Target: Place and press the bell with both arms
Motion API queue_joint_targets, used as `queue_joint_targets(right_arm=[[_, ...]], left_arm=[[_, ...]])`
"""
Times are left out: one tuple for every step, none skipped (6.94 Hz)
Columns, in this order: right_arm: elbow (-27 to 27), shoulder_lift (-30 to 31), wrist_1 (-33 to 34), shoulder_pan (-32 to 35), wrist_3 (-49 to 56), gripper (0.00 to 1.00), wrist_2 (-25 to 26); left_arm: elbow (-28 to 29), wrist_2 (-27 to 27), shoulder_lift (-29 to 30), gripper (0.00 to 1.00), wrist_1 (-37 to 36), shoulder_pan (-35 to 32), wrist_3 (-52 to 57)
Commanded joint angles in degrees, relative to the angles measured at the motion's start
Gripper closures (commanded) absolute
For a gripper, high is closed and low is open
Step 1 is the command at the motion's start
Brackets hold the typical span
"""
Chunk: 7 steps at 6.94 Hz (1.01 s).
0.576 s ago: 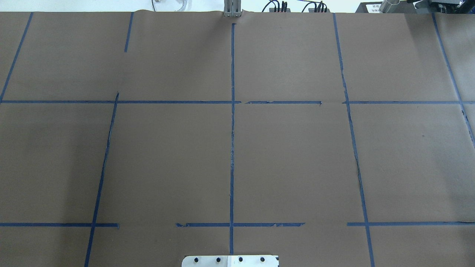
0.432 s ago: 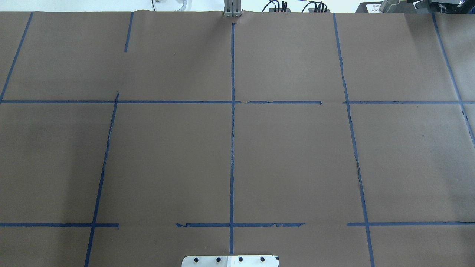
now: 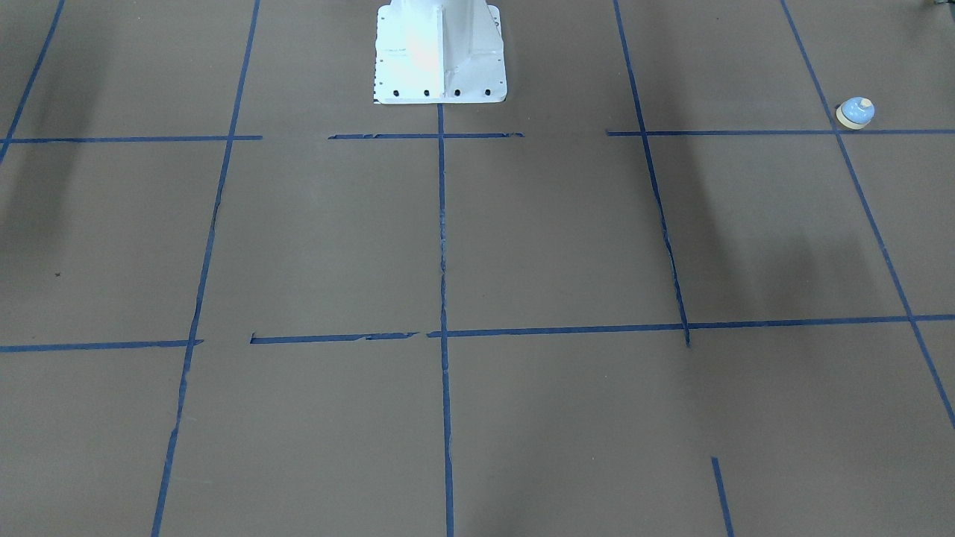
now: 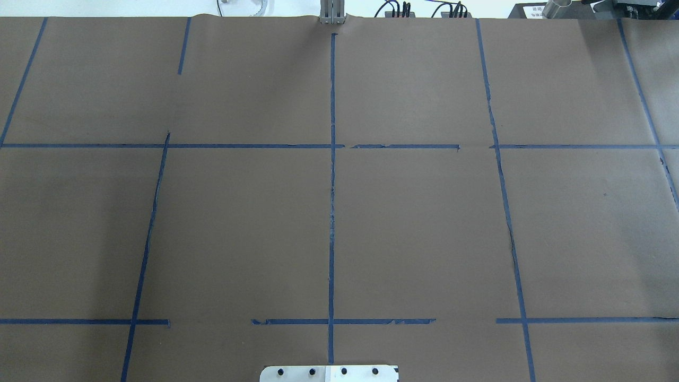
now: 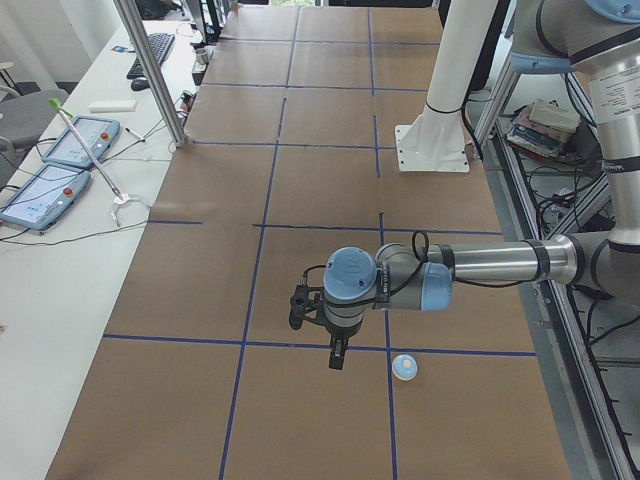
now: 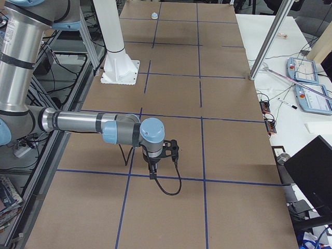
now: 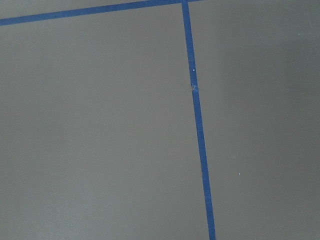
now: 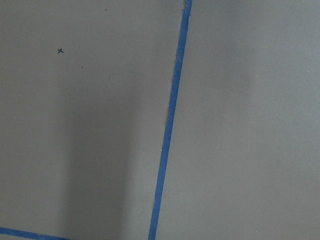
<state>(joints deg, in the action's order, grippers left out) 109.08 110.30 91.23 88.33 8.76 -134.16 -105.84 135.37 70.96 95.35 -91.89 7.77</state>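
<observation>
The bell point(image 3: 855, 112), light blue with a cream base and button, stands upright on the brown table by a blue tape crossing, at the robot's far left. It also shows in the exterior left view point(image 5: 404, 367) and, small and far, in the exterior right view point(image 6: 153, 15). My left gripper point(image 5: 337, 360) hangs above the table, a short way from the bell. My right gripper point(image 6: 151, 175) hangs above a tape line in the table's right half. I cannot tell whether either is open or shut. Both wrist views show only table and tape.
The white mounting pedestal point(image 3: 440, 52) stands at the table's robot side. Blue tape lines point(image 4: 332, 212) divide the brown table. A side bench with teach pendants point(image 5: 62, 145), a metal post point(image 5: 150, 70) and a dark monitor point(image 6: 311, 176) lies beyond the far edge.
</observation>
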Motion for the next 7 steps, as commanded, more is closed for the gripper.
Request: queue_joint_targets(right_arm=[[0.44,0.0,0.0,0.0,-0.05,0.0,0.04],[0.52,0.0,0.0,0.0,-0.06,0.0,0.04],[0.61,0.0,-0.09,0.0,-0.06,0.0,0.04],[0.61,0.0,-0.09,0.0,0.03,0.0,0.04],[0.61,0.0,-0.09,0.0,0.03,0.0,-0.05],[0.87,0.0,0.0,0.0,-0.05,0.0,-0.05],[0.88,0.0,0.0,0.0,0.03,0.0,0.04]], left_arm=[[0.54,0.51,4.6,0.0,3.59,-0.13,-0.21],[0.46,0.42,1.23,0.0,7.79,0.04,0.13],[0.89,0.77,0.77,0.0,10.96,0.83,-0.04],[1.16,1.38,-1.5,0.0,11.08,4.14,-1.26],[1.25,1.13,-3.09,0.0,11.6,7.05,-6.4],[1.6,0.69,-4.93,0.0,12.83,10.47,-7.59],[2.04,0.34,-6.17,0.0,14.49,14.85,-10.99]])
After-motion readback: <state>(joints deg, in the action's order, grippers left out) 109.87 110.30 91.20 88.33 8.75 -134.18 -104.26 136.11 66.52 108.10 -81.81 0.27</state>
